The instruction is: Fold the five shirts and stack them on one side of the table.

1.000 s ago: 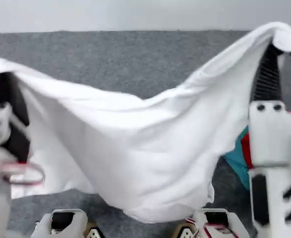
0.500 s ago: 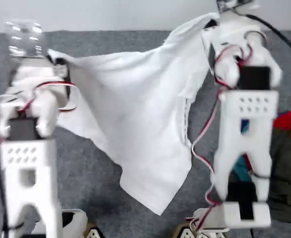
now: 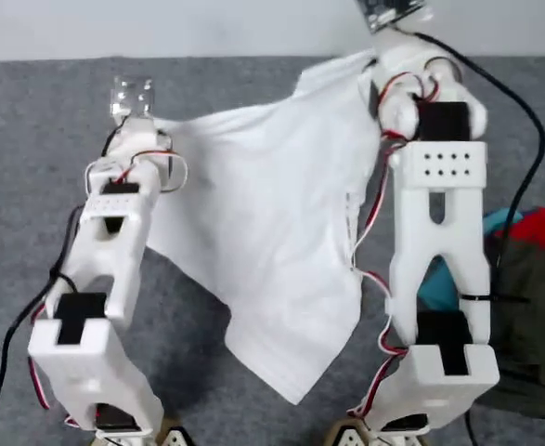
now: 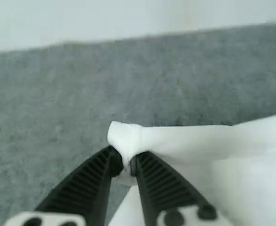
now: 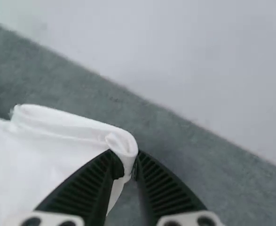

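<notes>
A white shirt [image 3: 272, 232] hangs spread between the two arms over the grey table, its lower part trailing toward the front. My left gripper [image 4: 126, 162] is shut on one bunched edge of the white shirt [image 4: 175, 146]; from above, that gripper [image 3: 133, 116] is at the far left. My right gripper [image 5: 126, 167] is shut on another folded edge of the white shirt [image 5: 58, 136], and stands at the far right near the back wall [image 3: 374, 65]. A pile of other shirts [image 3: 532, 279], dark, teal and red, lies at the right edge.
Grey carpet-like table surface [image 3: 31, 186] lies bare to the left and at the back. A pale wall [image 3: 207, 28] borders the far edge. The arm bases [image 3: 96, 409] stand at the front edge, with cables looping beside them.
Both arms have moved down and in toward each other, carrying the white shirt with them. The shirt now hangs narrower between them and lower.
</notes>
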### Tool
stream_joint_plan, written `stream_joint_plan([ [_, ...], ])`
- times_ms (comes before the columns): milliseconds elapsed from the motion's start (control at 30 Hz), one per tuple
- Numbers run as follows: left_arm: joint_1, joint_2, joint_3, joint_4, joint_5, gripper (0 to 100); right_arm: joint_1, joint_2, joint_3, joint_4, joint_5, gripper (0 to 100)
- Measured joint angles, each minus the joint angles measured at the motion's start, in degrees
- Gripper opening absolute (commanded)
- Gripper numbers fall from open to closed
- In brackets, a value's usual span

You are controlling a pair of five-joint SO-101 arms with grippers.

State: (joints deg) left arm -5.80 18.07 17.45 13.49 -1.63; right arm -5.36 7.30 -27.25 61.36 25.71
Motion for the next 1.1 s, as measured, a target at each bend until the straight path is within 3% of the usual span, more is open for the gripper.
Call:
stream_joint_plan([
  [400, -10.02, 0.44, -13.63, 27.16, -0.26, 1, -9.14, -11.78, 1.41, 38.51, 0.00, 1.0],
  [633, -11.34, 0.53, -16.97, 40.70, -0.35, 1, -12.84, -24.26, 21.27, 38.95, -0.09, 1.0],
  [833, -11.16, 0.53, -17.05, 46.33, -0.35, 1, -18.46, -37.36, 36.31, 38.95, 2.02, 1.0],
  [967, -9.76, 0.53, -17.05, 49.41, -0.35, 1, -17.14, -42.11, 41.93, 38.77, 2.29, 1.7],
  [1100, -6.95, 0.53, -17.05, 51.25, -0.26, 1, -13.89, -42.20, 45.54, 36.48, -1.14, 14.9],
])
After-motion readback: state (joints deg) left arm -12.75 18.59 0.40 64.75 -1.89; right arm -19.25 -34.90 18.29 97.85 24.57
